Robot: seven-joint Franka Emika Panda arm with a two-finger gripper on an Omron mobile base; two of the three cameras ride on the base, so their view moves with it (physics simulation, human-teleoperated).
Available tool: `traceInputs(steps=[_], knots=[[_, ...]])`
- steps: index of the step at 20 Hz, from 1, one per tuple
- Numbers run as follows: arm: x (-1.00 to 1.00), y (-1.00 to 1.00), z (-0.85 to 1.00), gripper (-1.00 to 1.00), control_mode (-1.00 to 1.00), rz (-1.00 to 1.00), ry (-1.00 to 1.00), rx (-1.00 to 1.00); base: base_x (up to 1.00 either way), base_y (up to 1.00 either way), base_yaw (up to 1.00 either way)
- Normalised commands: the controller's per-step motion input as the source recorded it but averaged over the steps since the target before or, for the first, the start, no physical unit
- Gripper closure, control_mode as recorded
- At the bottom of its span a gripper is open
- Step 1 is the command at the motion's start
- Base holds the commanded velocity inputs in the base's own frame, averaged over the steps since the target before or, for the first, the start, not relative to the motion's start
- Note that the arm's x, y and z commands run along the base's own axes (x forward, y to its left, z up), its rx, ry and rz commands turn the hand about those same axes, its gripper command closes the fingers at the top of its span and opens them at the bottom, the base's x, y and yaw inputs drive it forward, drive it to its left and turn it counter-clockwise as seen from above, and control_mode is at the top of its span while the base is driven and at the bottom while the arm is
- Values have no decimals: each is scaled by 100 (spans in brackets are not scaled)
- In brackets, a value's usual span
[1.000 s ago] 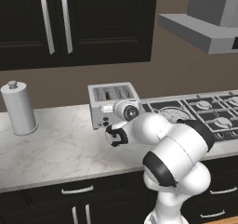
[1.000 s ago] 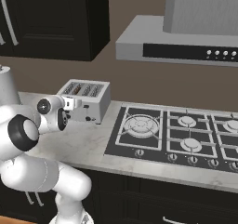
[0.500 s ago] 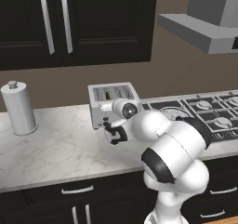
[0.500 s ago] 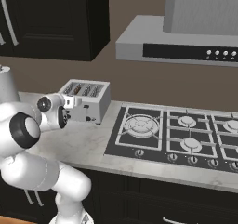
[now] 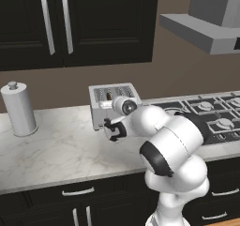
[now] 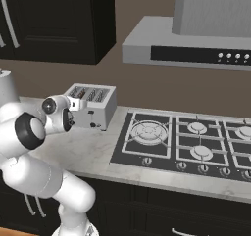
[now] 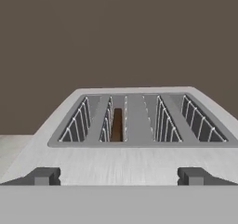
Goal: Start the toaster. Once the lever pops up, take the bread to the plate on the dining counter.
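The boxy silver-grey four-slot toaster [image 7: 135, 139] is sitting on the white marbled worktop [image 5: 56, 150], against the brown wall, with the black gas hob [image 6: 196, 142] just to one side of it. The thin dark brown slice of bread [image 7: 117, 124] is standing upright, sunk inside the second slot from the left in the hand view, its top edge lying below the toaster's top face. Whether it is fully lowered cannot be told from these pictures, and the front levers are hidden under the near edge of the toaster in the hand view.

The dark two-finger gripper [image 7: 118, 176] is hovering just in front of the toaster and slightly above its top, looking along the slots. Its jaws are standing wide apart, with nothing between them; the two finger tips [image 7: 42, 176] are framing the toaster's near edge without visibly touching it.

Judging by this, the task is under way: the lever has probably been pressed already, and the gripper is rising from the toaster's front. Waiting for the pop, lifting the bread out and carrying it to the plate are all left to do.

A tall white cylindrical canister [image 5: 18, 109] is standing well apart on the worktop, below the dark wall cabinets [image 5: 70, 23].
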Motion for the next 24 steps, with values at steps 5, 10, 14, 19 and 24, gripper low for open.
traceInputs(steps=[5,10,14,19,24], knots=[[22,0,0,-100,-100,0,0,-1,0,0,0],[20,1,0,-100,-100,0,0,-1,0,0,0],[14,4,0,-100,-100,0,0,-1,0,0,0],[9,11,0,-100,-100,0,1,-1,0,0,0],[7,19,0,-100,-100,0,0,-2,0,0,0]])
